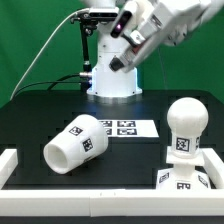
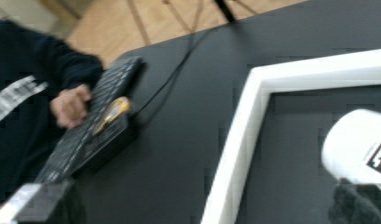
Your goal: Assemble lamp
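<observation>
The lamp shade [image 1: 77, 143] lies on its side on the black table, at the exterior view's front left. The ball-headed bulb [image 1: 185, 122] stands upright on the flat square base [image 1: 188, 180] at the front right. My gripper [image 1: 122, 62] hangs high above the back of the table, tilted, far from all three parts. In the wrist view the gripper [image 2: 196, 216] shows only dark fingertips [image 2: 34, 205] at the frame corners, wide apart with nothing between them. A white tagged lamp part [image 2: 361, 148] shows at that view's edge; I cannot tell which part it is.
The marker board [image 1: 121, 127] lies flat mid-table. A white rail [image 1: 10, 166] borders the table's front and sides and also shows in the wrist view [image 2: 258, 130]. The glossy robot pedestal [image 1: 112, 78] stands at the back. A person's arm and a dark keyboard [image 2: 94, 120] lie beyond the rail.
</observation>
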`<action>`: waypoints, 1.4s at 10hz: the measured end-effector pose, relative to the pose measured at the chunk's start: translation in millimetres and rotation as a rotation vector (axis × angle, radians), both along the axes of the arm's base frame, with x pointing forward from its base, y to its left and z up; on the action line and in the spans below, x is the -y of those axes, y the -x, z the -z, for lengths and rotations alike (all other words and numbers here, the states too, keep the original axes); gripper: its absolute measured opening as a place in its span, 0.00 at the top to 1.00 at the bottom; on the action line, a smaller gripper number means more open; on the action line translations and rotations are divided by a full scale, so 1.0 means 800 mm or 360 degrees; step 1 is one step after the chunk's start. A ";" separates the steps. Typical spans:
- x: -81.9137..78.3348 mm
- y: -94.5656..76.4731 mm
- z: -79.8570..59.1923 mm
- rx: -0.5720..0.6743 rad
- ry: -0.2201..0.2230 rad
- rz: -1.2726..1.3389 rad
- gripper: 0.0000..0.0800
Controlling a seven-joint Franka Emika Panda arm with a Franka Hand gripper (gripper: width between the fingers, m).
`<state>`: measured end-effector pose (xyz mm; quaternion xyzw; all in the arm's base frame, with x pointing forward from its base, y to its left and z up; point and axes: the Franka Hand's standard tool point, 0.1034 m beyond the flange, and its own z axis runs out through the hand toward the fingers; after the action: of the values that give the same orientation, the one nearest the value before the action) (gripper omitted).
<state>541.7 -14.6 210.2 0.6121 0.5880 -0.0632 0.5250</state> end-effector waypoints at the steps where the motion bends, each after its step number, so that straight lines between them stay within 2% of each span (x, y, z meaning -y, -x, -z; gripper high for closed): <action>1: 0.009 -0.009 -0.004 -0.0039 -0.0027 -0.0001 0.13; 2: 0.009 -0.012 0.000 -0.0071 -0.0149 -0.0151 0.13; 3: 0.010 -0.005 0.003 -0.0119 -0.0199 -0.0375 0.13; 4: 0.020 -0.003 0.002 -0.0117 -0.0211 -0.0299 0.13; 6: 0.017 -0.002 0.005 -0.0147 -0.0214 -0.0288 0.13; 7: 0.020 0.000 0.007 -0.0160 -0.0246 -0.0211 0.13; 9: 0.026 -0.001 0.024 -0.0146 -0.0263 0.0080 0.13; 11: 0.030 0.001 0.029 -0.0360 -0.0197 0.0524 0.13; 12: 0.028 -0.013 0.026 -0.0508 -0.0217 0.0632 0.13; 13: 0.026 -0.026 0.018 -0.0499 -0.0230 0.0632 0.13; 14: 0.027 -0.015 0.019 -0.0600 -0.0270 0.0708 0.13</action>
<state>554.0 -36.0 194.8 0.7449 0.5298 -0.2398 0.3270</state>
